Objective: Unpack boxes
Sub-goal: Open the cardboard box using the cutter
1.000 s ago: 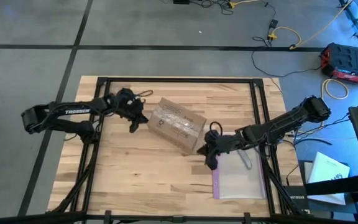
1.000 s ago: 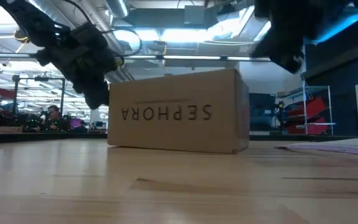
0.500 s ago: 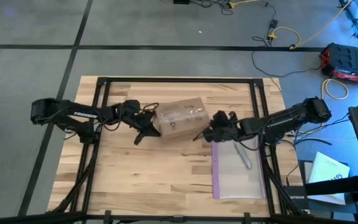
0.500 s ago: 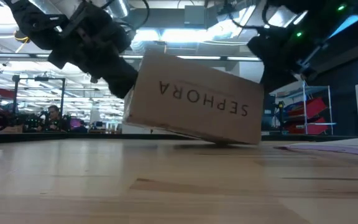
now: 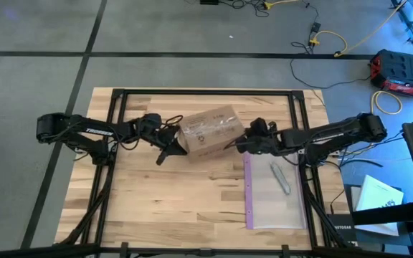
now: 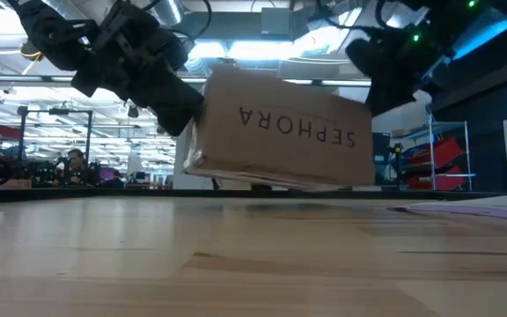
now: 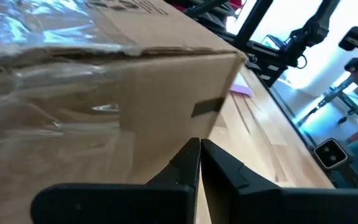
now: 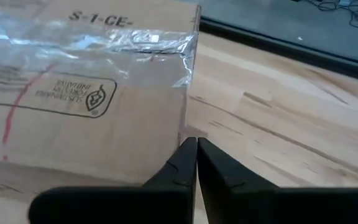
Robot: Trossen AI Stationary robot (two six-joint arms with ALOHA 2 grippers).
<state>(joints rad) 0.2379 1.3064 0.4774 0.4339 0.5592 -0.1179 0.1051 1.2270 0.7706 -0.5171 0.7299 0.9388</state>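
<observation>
Overhead, tabletop-level and two close wrist views, all sharing the box (image 5: pixel 210 131).

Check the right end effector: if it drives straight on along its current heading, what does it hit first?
Most likely the cardboard box. The right end effector, fingers shut, points at the box's taped corner edge, with bare table just beside it. Depth is unclear; it may already touch.

From overhead I get even, bright light on the counter (image 5: pixel 192 193) with soft shadows, while the level camera faces glaring ceiling lamps (image 6: pixel 324 40) that silhouette both arms, and tape (image 8: pixel 135 43) on the box (image 8: pixel 73 93) glints in the blurred wrist views.
</observation>
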